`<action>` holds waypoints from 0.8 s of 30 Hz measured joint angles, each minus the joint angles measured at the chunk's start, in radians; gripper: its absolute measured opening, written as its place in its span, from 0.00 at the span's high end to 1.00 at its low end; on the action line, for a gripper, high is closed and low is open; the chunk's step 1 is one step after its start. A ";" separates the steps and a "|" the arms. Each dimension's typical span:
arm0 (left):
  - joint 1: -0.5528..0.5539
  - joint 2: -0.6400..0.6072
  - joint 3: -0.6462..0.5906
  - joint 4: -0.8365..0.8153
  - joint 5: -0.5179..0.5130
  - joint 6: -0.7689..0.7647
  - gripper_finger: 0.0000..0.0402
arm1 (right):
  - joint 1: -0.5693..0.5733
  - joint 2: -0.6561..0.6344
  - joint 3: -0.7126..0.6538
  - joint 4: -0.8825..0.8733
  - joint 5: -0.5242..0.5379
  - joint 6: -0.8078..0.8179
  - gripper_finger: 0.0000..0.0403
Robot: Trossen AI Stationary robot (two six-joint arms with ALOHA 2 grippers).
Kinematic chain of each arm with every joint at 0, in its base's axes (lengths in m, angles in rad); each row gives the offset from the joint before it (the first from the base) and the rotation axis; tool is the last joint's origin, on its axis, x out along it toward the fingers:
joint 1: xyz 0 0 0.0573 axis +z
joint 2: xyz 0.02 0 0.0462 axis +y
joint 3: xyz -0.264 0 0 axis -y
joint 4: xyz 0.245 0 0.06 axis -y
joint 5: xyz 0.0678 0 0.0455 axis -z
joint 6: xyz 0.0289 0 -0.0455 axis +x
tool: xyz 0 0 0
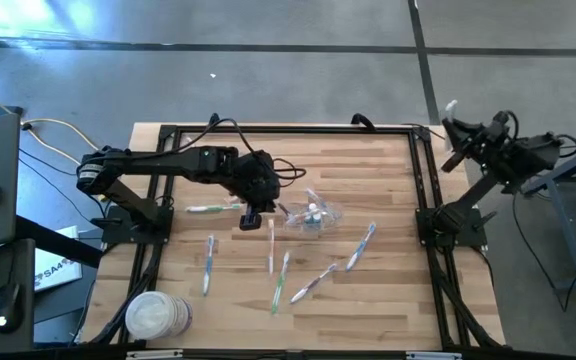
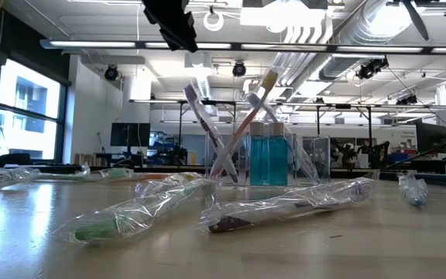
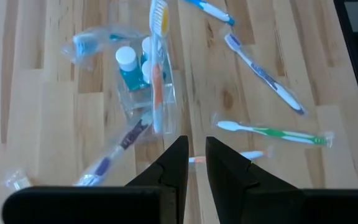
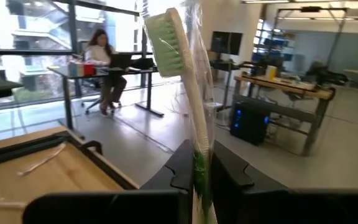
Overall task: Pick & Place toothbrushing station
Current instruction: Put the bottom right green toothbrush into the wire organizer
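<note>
Wrapped in crinkled clear film, two toothbrushes [image 2: 142, 209] lie nearest the low camera on the pale butcher-block table [image 1: 368, 310], one with a green handle, one darker [image 2: 285, 208]. Behind them stands a small transparent plastic container [image 2: 263, 159] of square walls, holding three tiny white-capped tubes [image 3: 128, 67] of teal liquid and several brushes leaning crossed over its rim. Seen from above, the container [image 1: 313, 215] sits near the table's middle, with more slim pastel brushes scattered around it: a green one [image 1: 206, 209] to its left, a blue one [image 1: 209, 264] nearer, a white-and-pink one [image 1: 271, 245], another green [image 1: 280, 282] and a purple-handled one in front of it, and a blue-handled one [image 1: 362, 246] to its right. A stack of round white lids or cups [image 1: 156, 316] rests at the near left corner. No readable writing shows on the brushes.

The left gripper [image 1: 252, 215] hovers just left of the container, fingers [image 3: 178, 163] almost pressed together, nothing between them. Off the table's far right corner, the right gripper [image 4: 202, 180] pinches a film-wrapped green-bristled toothbrush [image 4: 182, 81] held upright. A person sits at a desk far behind.
</note>
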 joint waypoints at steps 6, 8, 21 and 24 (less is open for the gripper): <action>0.000 0.000 0.000 -0.014 0.000 -0.016 0.86 | -0.049 -0.033 0.000 0.015 -0.152 -0.049 0.95; 0.000 0.000 0.000 -0.012 0.000 -0.023 0.86 | -0.059 -0.048 0.002 0.024 -0.280 -0.075 0.95; 0.000 0.000 0.000 0.012 -0.001 -0.056 0.86 | -0.061 -0.131 0.028 0.066 -0.933 -0.166 0.95; 0.000 0.000 0.000 0.013 -0.001 -0.073 0.86 | -0.061 -0.065 0.075 0.063 -0.953 -0.179 0.95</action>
